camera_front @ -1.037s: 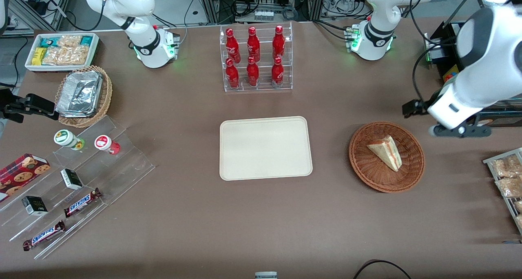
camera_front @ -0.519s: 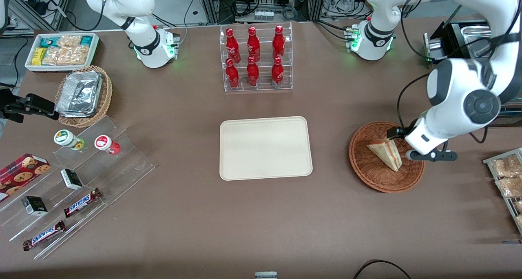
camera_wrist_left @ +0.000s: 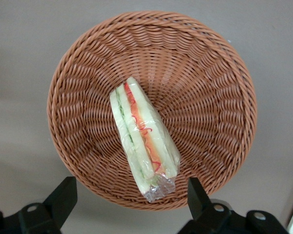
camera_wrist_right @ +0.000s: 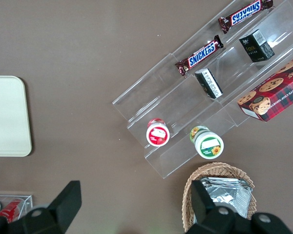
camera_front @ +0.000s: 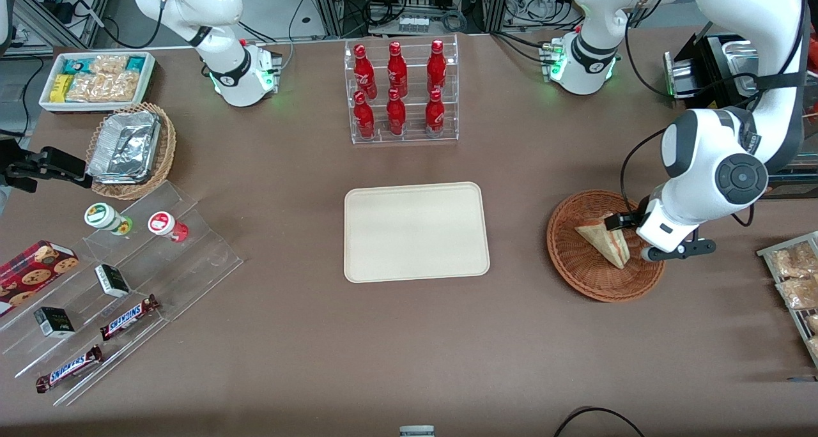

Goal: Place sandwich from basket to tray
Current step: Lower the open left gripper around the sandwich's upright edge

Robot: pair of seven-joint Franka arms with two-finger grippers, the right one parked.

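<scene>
Since the cream tray (camera_front: 416, 231) lies bare at nine o'clock from the reddish wicker basket (camera_front: 575, 268), the lift must clear the rim; the gripper (camera_wrist_left: 132, 200) hangs spread wide above the basket, and its fingers (camera_wrist_left: 63, 195) should straddle the wrapped sandwich (camera_wrist_left: 144, 139) lying inside across its bread faces.

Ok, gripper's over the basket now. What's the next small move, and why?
Probably turn to line up with the slanted sandwich, then lower and close on it. The gripper is open above the basket, its fingers either side of the sandwich's wrapped end and not touching it. The sandwich lies in the basket, and the tray has nothing on it.
</scene>
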